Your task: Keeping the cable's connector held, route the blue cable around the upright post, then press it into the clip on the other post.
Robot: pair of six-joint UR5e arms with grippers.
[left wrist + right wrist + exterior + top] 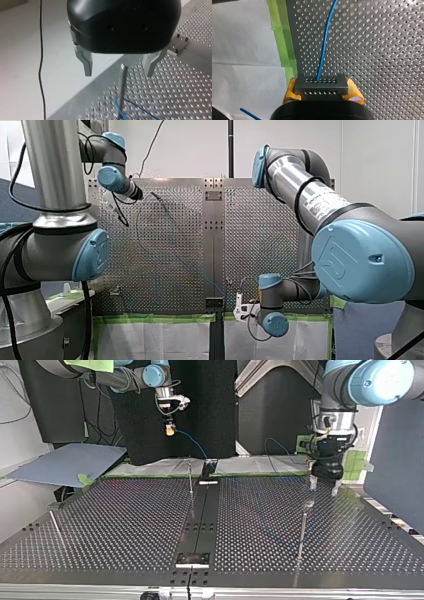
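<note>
My right gripper (322, 90) is shut with its yellow pads on the grey connector block (321, 85). The blue cable (325, 37) runs out of the block over the perforated plate. In the top view this gripper (170, 430) hangs above the table's far edge, and the cable (192, 442) drops away from it. My left gripper (119, 67) is open, and in its wrist view a metal finger shows on each side of the top of a thin upright post (122, 87). The cable (120, 111) lies at that post's foot. In the top view my left gripper (322, 485) is beyond the post (303, 525) and to its right.
Another thin post (190, 480) stands near the table's (125, 525) middle seam at the far side. A low rod (56, 527) leans at the top view's left. Green tape (283, 37) and white sheeting edge the plate. A black cord (41, 62) hangs beside my left gripper.
</note>
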